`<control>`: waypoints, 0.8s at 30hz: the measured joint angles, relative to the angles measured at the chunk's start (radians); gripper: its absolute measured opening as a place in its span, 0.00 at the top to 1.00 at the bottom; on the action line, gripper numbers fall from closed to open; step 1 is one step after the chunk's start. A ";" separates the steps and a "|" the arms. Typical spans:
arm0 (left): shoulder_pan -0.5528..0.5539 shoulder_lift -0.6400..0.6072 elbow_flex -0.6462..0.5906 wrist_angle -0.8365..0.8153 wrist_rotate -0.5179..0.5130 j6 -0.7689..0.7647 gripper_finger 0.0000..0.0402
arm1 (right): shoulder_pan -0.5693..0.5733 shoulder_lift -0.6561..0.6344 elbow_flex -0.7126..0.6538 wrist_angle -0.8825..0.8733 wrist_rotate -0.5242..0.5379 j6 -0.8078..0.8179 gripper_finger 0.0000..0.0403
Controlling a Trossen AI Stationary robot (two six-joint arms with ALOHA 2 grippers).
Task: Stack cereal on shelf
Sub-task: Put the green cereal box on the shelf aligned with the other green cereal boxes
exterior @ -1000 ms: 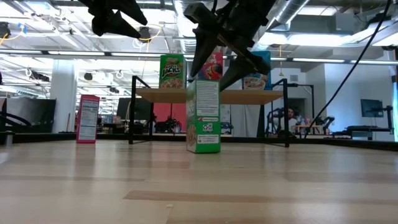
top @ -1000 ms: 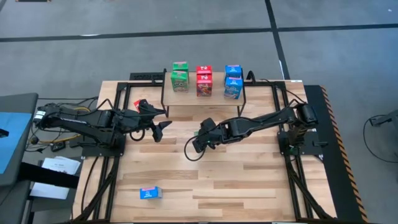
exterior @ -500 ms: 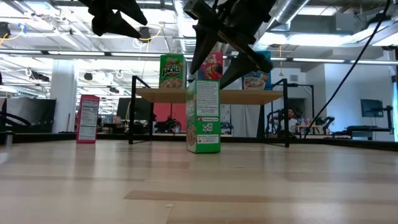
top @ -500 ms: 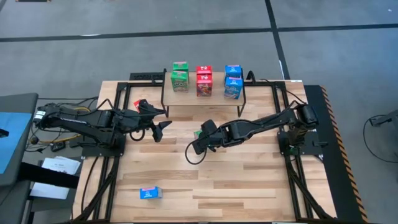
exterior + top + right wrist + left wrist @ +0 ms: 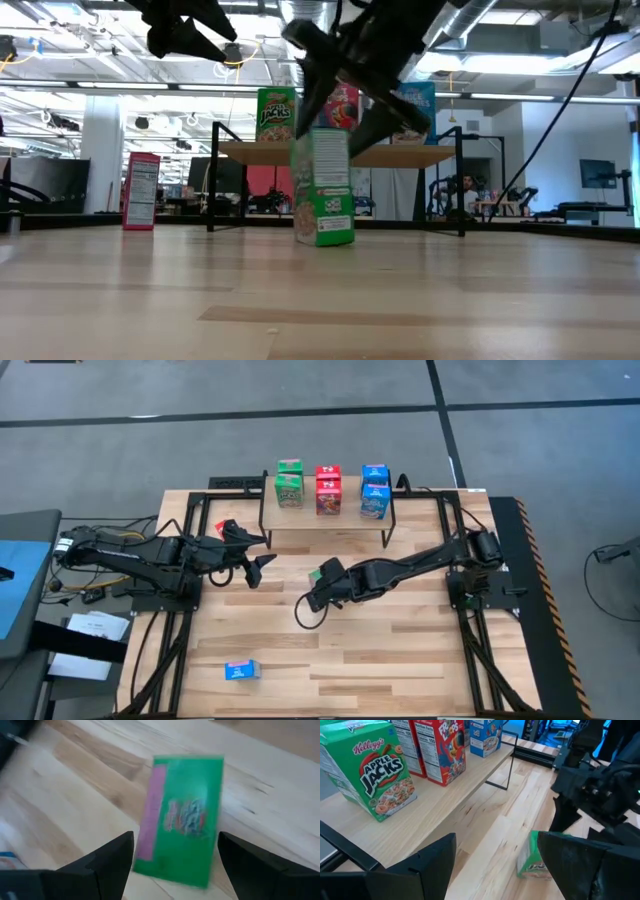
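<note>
I count 9 cereal boxes: 6 on the shelf at the top centre, 2 green, 2 red and 2 blue, plus 1 red box standing at the left, 1 blue box lying flat at the lower left, and 1 green box tilted mid-table. The right gripper hangs over that tilted box, jaws spread on both sides; whether they press it, I cannot tell. The left gripper waits at centre left, jaws spread and empty.
</note>
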 joint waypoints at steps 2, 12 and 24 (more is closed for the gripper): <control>0.000 0.000 0.000 -0.004 0.000 0.000 0.33 | 0.000 0.011 -0.002 0.010 0.000 0.001 0.23; 0.000 0.000 0.000 -0.004 0.000 0.000 0.33 | 0.000 0.011 -0.002 0.003 0.000 0.001 0.28; 0.000 0.000 0.000 0.005 -0.022 0.001 0.33 | 0.000 0.011 -0.002 0.003 -0.004 -0.034 0.48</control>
